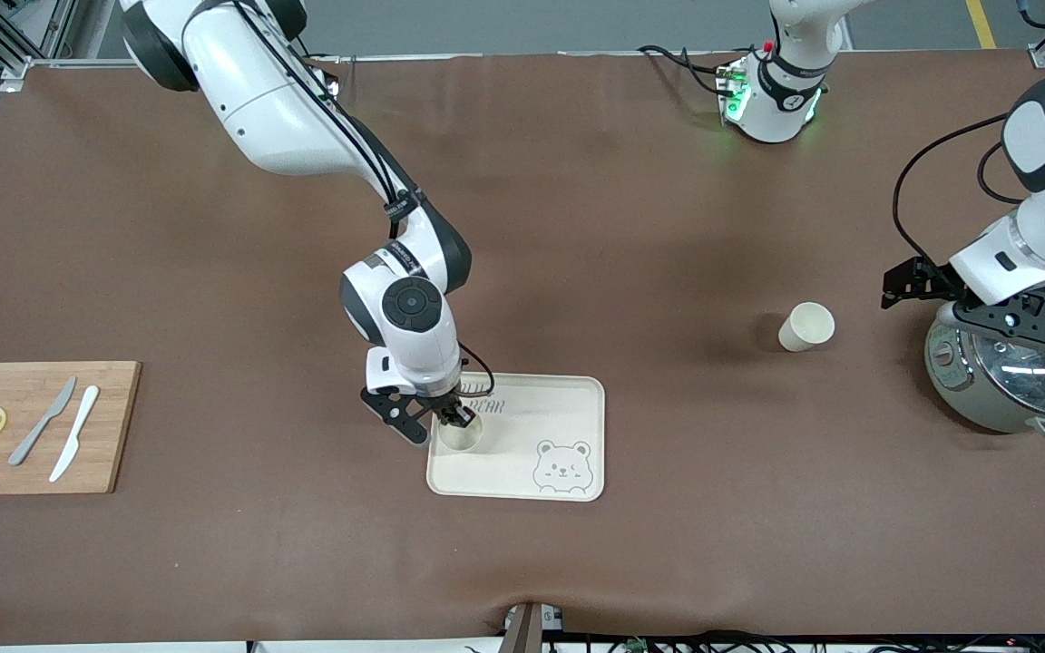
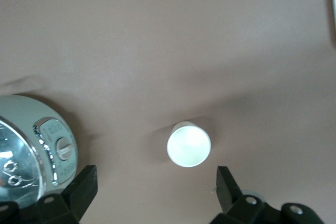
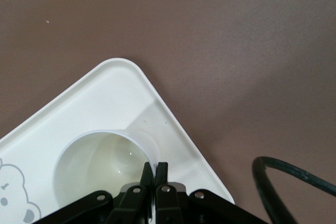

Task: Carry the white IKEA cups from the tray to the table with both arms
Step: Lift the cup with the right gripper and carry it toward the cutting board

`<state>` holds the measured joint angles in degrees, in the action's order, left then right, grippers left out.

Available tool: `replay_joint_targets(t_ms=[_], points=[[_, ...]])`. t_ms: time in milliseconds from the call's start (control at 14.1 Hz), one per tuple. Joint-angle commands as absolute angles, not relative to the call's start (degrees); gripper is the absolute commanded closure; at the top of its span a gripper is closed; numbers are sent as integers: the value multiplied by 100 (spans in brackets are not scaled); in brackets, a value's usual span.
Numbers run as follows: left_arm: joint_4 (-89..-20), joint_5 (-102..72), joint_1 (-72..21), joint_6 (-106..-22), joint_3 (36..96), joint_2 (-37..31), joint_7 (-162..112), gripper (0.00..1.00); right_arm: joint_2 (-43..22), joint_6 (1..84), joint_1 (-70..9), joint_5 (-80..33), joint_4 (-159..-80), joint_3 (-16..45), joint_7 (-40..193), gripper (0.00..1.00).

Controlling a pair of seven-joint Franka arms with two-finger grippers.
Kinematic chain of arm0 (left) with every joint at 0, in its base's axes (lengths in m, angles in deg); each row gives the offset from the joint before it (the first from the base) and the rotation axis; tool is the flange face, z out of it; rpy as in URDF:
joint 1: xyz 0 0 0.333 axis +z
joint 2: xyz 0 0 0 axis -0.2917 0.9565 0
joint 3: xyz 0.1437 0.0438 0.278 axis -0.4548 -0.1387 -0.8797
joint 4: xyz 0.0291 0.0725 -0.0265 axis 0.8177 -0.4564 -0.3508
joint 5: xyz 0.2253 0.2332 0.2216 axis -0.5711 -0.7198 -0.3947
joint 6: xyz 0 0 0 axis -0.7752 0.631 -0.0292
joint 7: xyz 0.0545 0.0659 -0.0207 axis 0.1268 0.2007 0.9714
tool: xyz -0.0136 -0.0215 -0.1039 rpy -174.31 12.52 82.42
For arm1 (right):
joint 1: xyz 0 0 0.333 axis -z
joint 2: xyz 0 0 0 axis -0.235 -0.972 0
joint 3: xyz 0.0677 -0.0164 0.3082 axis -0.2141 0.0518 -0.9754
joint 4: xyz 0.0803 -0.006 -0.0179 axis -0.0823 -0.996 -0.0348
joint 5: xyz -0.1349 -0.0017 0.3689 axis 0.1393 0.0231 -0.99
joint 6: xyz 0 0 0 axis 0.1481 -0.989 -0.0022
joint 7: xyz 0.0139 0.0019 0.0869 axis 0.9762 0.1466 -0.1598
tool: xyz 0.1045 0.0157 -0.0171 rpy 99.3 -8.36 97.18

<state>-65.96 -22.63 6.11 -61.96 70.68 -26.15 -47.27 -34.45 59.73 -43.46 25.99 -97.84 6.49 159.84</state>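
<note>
cream bear tray (image 1: 568, 413) carries one white cup (image 1: 460, 433), its rim pinched by the right gripper (image 1: 456, 416) fingers; second cup (image 1: 806, 326) sits on brown surface (image 1: 622, 227) near the pot (image 1: 1012, 381), left gripper (image 2: 152, 192) fingers spread above.

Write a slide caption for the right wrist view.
Right gripper shut on a white cup's rim, the cup standing on the bear tray.

1. Brown desk (image 1: 577, 209) carrying everything.
2. Cream bear tray (image 1: 568, 417) (a cup stands on it).
3. White cup (image 1: 806, 326), directly on the desk, beside the grey-green pot (image 1: 985, 399).
4. Wooden cutting board (image 1: 105, 426), at the right arm's end.
</note>
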Motion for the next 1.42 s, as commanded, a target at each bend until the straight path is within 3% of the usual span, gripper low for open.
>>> replay_joint_targets(t_ms=[0,355,568,923,1136,1349], points=[[-6292,-2163,633,-5992,7337,-2664,-4268,0,-3465,5923,-4365,2743,-9770,645,16059,100],[-5702,-2172,467,-5255,7400,-2637,-3889,0,-3359,5835,-4357,2682,-9770,619,16032,100],[-5501,-2216,116,-5008,7303,-2646,-3520,0,-3114,5380,-4313,2673,-9761,479,16006,100],[-5315,-2216,-991,-4753,6268,-2664,-3457,0,-2491,4791,-4225,2359,-9822,416,15473,100],[-5324,-2216,-1291,-4752,6020,-2655,-3448,0,-1981,4062,-3883,2155,-9971,417,14515,100],[-5315,-2216,-1536,-4752,5767,-2655,-3431,0,-1139,4025,-3313,2102,-10839,408,13295,100]])
